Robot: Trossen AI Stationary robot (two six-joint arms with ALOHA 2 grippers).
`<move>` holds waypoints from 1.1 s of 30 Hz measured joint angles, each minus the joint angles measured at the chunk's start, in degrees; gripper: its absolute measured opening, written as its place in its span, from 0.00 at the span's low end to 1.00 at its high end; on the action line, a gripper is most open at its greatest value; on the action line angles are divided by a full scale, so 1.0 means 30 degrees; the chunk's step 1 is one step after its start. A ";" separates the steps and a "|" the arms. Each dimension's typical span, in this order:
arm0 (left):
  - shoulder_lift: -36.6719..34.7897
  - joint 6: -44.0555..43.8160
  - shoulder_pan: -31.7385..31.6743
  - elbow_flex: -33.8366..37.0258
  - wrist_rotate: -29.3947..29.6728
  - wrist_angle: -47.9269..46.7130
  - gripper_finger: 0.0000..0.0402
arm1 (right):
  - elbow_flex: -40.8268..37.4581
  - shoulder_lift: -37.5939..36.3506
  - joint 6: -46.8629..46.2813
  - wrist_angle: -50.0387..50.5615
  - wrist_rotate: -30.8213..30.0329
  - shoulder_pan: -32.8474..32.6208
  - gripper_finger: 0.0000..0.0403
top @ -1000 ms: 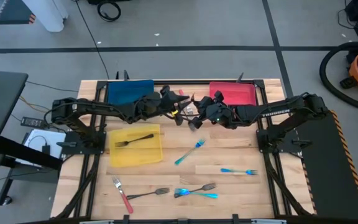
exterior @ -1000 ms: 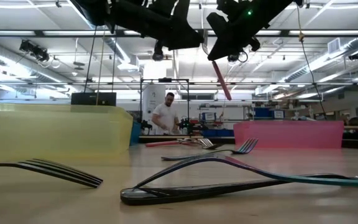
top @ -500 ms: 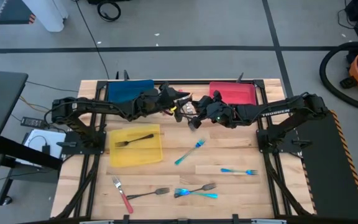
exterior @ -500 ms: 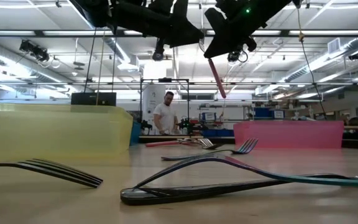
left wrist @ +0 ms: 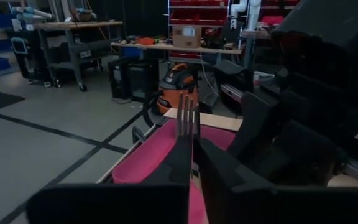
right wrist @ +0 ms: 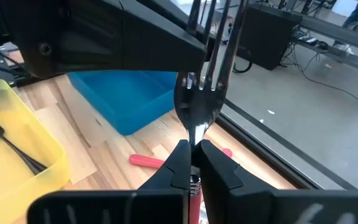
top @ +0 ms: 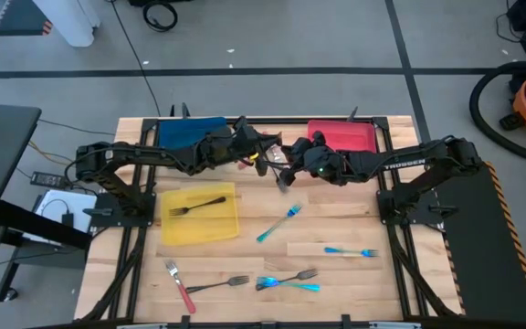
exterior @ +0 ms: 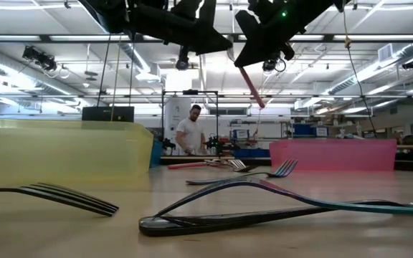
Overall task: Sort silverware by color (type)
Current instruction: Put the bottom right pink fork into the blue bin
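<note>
A red-handled fork with a silver head (right wrist: 197, 109) stands upright in the air over the table's far middle, between both grippers. My right gripper (right wrist: 192, 152) is shut on it, and its red handle (exterior: 252, 89) hangs slanting below. My left gripper (left wrist: 194, 158) comes from the table's left (top: 265, 149), its fingers shut on the same fork's head, whose tines (left wrist: 185, 118) rise above them. A black fork (top: 199, 203) lies flat in the yellow tray (top: 229, 228). My right gripper pinches the fork's neck (right wrist: 196, 134), just under the silver head, between its two fingers. The fork is lifted clear, tines up, handle hanging below. My left gripper is shut on the lower part of the fork's head (left wrist: 187, 146). Its own fingers hide the exact place.
The blue tray (top: 190, 135) and red tray (top: 341, 137) sit at the far edge. Another red-handled fork (right wrist: 148, 160) lies by the blue tray. Teal forks (top: 279, 222) (top: 350, 250), black forks (top: 217, 285) and a red one (top: 179, 285) lie on the near half.
My right gripper, with the fork, has moved a little toward the table's left, closer to the left gripper. The hanging red handle has shifted with it.
</note>
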State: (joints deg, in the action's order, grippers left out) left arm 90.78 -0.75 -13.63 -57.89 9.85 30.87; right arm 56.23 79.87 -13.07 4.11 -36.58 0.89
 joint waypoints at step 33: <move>0.0007 0.1217 -0.0015 -0.0029 0.0048 0.0373 0.00 | -0.0008 0.0025 -0.0041 -0.0238 0.0552 -0.0025 0.23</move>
State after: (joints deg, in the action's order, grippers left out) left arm 90.80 2.90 -13.67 -57.98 10.00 31.99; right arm 56.20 79.94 -13.19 3.40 -34.92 0.82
